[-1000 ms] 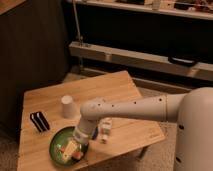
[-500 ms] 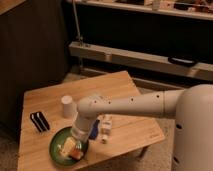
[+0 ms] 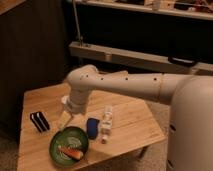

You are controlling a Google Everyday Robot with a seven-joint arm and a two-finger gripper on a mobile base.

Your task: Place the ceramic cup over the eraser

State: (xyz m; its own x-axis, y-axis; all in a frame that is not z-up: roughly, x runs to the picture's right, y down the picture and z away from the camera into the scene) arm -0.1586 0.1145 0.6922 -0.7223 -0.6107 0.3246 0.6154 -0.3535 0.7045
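My gripper [image 3: 64, 118] reaches the ceramic cup [image 3: 64, 103], it is open and not clamped on it; next comes securing the cup and carrying it over the eraser [image 3: 39, 121] by the left edge.

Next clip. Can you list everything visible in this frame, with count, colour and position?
table: one, light wood, centre of view
eraser: one, black with pale stripes, left part of the table
ceramic cup: one, white, only an edge shows beside the arm's wrist, behind the plate
plate: one, green, front left of the table
orange food: one piece, on the plate; what it is cannot be told
blue block: one, just right of the plate
bottle: one, white with a label, right beside the blue block
arm: one, white, reaching in from the right over the table
tool: one, pale, below the wrist, between eraser and blue block, by the plate's far rim
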